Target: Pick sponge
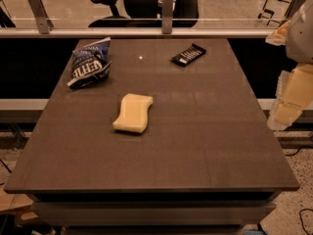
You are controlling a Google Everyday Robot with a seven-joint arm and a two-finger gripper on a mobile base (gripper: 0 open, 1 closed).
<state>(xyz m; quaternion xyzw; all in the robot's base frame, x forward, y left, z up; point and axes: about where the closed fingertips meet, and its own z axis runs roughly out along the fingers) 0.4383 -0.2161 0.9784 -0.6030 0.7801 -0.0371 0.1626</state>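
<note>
The sponge point(133, 112), a pale yellow foam block with wavy sides, lies flat on the dark table point(195, 131), a little left of its middle. My gripper point(283, 112) hangs at the right edge of the view, beyond the table's right side and well away from the sponge. It holds nothing that I can see.
A blue crinkled chip bag point(90, 62) lies at the table's back left. A small black wrapped bar point(189, 55) lies at the back, right of centre. A glass railing point(146, 32) runs behind the table, with office chairs point(142, 4) beyond it.
</note>
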